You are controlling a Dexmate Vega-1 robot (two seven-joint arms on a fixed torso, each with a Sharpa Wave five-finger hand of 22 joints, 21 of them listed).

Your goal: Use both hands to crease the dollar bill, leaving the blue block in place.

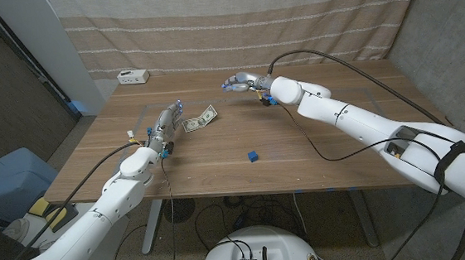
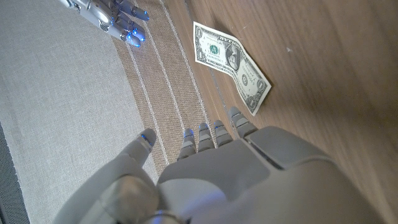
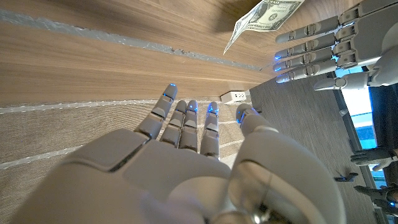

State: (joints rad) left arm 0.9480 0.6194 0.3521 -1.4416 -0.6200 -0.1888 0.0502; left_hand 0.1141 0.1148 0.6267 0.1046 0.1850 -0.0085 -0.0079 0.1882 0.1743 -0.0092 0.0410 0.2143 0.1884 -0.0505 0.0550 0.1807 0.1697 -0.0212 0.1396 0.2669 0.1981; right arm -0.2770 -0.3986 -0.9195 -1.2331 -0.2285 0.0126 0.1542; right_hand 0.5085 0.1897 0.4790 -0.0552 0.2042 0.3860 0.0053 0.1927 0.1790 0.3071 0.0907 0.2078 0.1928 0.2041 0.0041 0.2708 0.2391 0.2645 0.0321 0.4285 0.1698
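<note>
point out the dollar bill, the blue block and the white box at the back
dollar bill (image 1: pixel 200 119), head view, middle of the note
blue block (image 1: pixel 252 156), head view, its top face
white box (image 1: pixel 133 75), head view, its top

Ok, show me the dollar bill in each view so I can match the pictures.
Head view: the dollar bill lies on the table left of centre, just right of the left hand.
Left wrist view: upper middle, beyond that hand's fingertips.
Right wrist view: top edge, right of centre, cut off by the frame.
Shared landmark: the left hand beside the bill.
</note>
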